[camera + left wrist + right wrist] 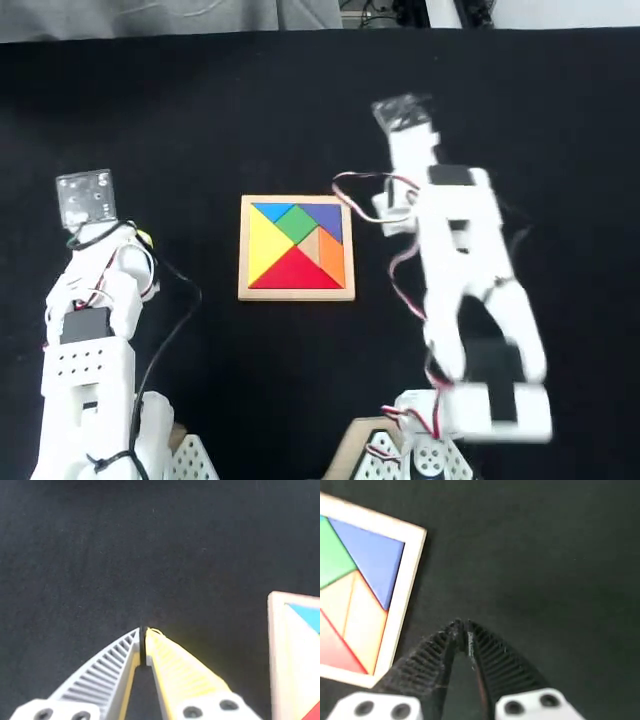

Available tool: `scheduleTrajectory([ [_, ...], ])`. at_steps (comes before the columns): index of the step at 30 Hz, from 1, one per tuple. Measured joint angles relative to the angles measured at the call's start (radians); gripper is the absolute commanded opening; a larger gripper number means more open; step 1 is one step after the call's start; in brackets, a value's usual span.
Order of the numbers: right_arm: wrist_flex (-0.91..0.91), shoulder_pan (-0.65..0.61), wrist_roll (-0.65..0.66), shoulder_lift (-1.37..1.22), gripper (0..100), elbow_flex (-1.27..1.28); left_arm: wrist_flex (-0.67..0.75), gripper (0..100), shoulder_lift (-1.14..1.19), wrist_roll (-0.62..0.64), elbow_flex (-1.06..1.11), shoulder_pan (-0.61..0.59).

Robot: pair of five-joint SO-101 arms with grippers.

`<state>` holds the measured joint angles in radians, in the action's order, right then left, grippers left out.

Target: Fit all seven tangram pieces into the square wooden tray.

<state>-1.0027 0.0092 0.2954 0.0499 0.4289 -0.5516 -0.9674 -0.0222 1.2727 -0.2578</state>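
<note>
I watch the wooden tray (243, 250), filled with tangram pieces (270, 250), flanked by my left gripper (142, 631) and right gripper (463, 626), both pinched closed and empty over the black table (200, 120).

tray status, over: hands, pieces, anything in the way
Left hand shut, empty, over black cloth beside the tray. Right hand shut, empty, on the other side. Tray full, pieces lying flat inside. Neither hand over it.

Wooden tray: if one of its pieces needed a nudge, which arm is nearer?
Right. The right hand, shut, sits just off the tray corner; the left hand, also shut, is farther from it. All seven pieces look seated, so probably little remains.
</note>
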Motion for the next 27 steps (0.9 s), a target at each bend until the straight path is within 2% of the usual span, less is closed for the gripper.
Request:
scheduleTrajectory([
  [3, -0.068, 0.015, -0.005, 0.172, 1.1, 0.000, -0.005, 3, -0.011, -0.057, -0.011, 0.000],
  [7, -0.130, 0.014, -0.006, 0.417, 1.5, 0.000, -0.091, 3, -0.097, -0.069, -0.098, -0.031],
  [14, -0.143, 0.014, -0.009, 0.842, 1.5, 0.003, -0.149, 3, -0.422, -0.071, -0.219, -0.049],
  [22, -0.144, 0.015, -0.011, 1.372, 1.6, 0.170, -0.158, 3, -0.833, -0.071, -0.167, 0.029],
  [24, -0.144, 0.014, -0.011, 1.510, 2.1, 0.238, -0.158, 3, -0.841, -0.071, -0.144, 0.043],
  [27, -0.144, 0.014, -0.011, 1.709, 7.8, 0.348, -0.190, 3, -0.842, -0.071, -0.101, 0.058],
])
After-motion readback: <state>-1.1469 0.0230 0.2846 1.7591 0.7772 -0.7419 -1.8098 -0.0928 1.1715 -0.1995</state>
